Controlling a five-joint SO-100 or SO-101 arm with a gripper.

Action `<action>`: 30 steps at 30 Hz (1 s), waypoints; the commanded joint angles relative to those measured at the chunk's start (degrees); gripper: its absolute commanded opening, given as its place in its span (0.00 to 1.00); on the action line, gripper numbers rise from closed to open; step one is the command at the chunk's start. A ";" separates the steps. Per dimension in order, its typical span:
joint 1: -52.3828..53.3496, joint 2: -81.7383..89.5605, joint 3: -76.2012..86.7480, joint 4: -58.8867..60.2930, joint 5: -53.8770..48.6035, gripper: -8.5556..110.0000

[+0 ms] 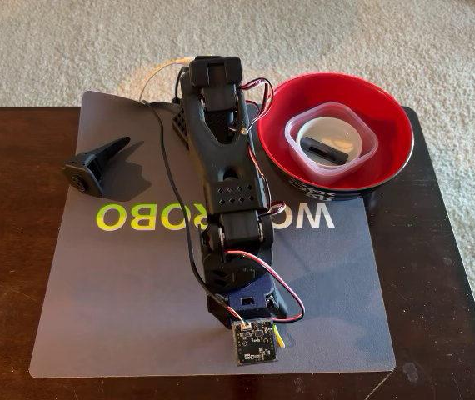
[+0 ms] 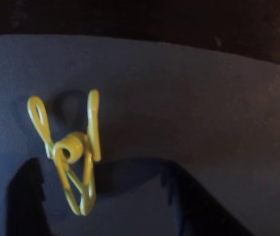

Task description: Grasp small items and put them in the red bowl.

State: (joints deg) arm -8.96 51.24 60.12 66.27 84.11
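The red bowl [image 1: 335,146] already holds several items. Your fingers [image 2: 100,206] stand open around the yellow clip [image 2: 71,152]; the black wedge [image 1: 94,165] lies far behind them.

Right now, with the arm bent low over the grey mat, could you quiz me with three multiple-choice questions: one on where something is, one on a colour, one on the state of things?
1. Where is the clear square plastic container?
A. inside the glossy red bowl
B. on the grey mat
C. on the carpet

2. What colour is the tiny wire clip in the wrist view?
A. green
B. yellow
C. white

3. Where does the black wedge-shaped plastic part lie?
A. in the red bowl
B. in the clear container
C. on the mat, left of the arm in the fixed view

Answers:
1 A: the container sits within the bowl's red inside, with a small white round dish and a dark oblong piece nested in it.
2 B: the clip is bright yellow against the mat.
3 C: the wedge rests on the mat, apart from the bowl.
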 commanded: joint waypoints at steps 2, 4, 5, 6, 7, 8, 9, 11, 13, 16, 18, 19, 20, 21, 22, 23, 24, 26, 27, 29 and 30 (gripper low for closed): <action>-3.60 0.79 -2.37 1.05 -1.76 0.22; -4.13 0.97 -2.11 1.05 -3.16 0.16; -4.22 1.14 -2.11 1.05 -3.78 0.13; -4.31 1.32 -2.11 1.14 -4.39 0.10; -4.39 1.41 -2.11 1.14 -4.75 0.08; -4.39 1.49 -2.11 1.14 -5.10 0.07; -4.31 1.58 -2.11 1.14 -5.36 0.07; -4.13 1.67 -2.11 1.14 -5.71 0.07; -4.04 1.85 -2.11 1.23 -6.24 0.07; -3.96 2.90 -1.67 1.41 -6.77 0.07; -4.31 4.75 -1.23 1.49 -7.91 0.07; -4.66 6.33 -0.79 1.49 -8.70 0.07; -4.83 8.35 0.09 1.49 -9.40 0.07; -5.27 10.72 0.88 1.49 -10.55 0.07; -5.63 13.18 1.85 1.49 -11.43 0.07; -6.06 15.82 3.25 1.49 -12.13 0.07; -6.77 18.81 4.83 1.58 -13.01 0.07; -8.44 26.28 9.76 1.58 -14.15 0.07; -9.58 30.32 12.39 1.58 -15.21 0.07; -12.39 39.11 18.19 1.58 -17.05 0.07; -14.06 43.59 21.27 1.58 -18.11 0.07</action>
State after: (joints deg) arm -18.46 80.16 76.29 67.59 68.03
